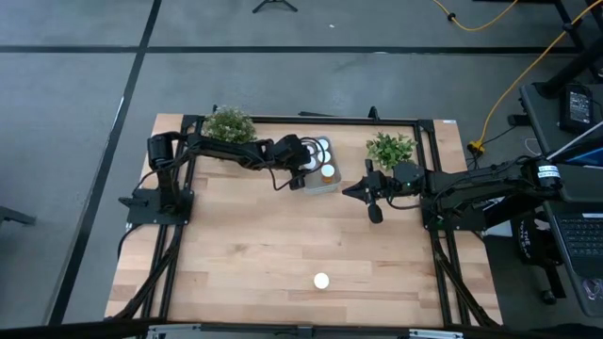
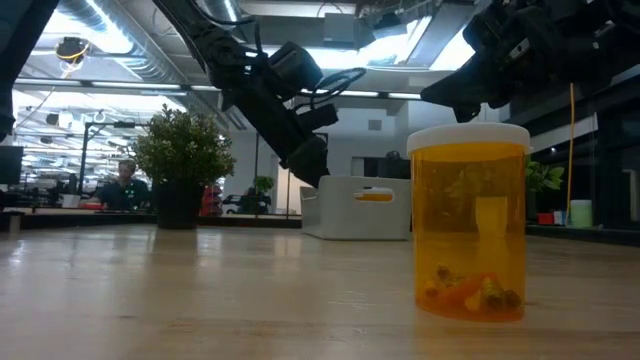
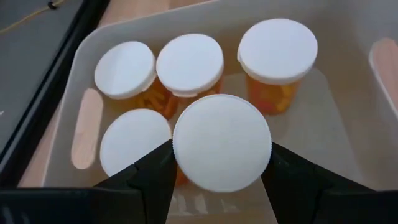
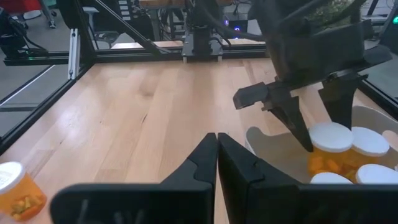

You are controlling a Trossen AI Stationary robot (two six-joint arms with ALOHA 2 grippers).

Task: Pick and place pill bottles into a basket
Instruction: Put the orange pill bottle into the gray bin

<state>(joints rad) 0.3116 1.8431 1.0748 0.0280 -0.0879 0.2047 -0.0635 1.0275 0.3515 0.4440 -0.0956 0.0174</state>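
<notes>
The pale basket (image 1: pixel 318 187) stands at the far middle of the table, between two plants. Several orange pill bottles with white caps stand upright in it (image 3: pixel 189 64). My left gripper (image 1: pixel 303 169) is over the basket, shut on one more bottle (image 3: pixel 221 152). Another bottle (image 1: pixel 321 281) stands upright on the table near the front edge; it also shows in the low view (image 2: pixel 470 225). My right gripper (image 1: pixel 350 191) is shut and empty, just right of the basket, above the table (image 4: pixel 216 146). My left gripper pinches the bottle by the rim of its white cap (image 3: pixel 179 163) between its two fingers, one on each side. The fingers (image 4: pixel 292 127) come from above, slanting down. The bottle stays upright inside the basket's outline; whether its base rests on the basket floor I cannot tell.
Two green potted plants (image 1: pixel 230 124) (image 1: pixel 390 148) stand at the far edge on either side of the basket. A black frame (image 1: pixel 168 273) runs around the table. Bare wood lies between the basket and the lone bottle.
</notes>
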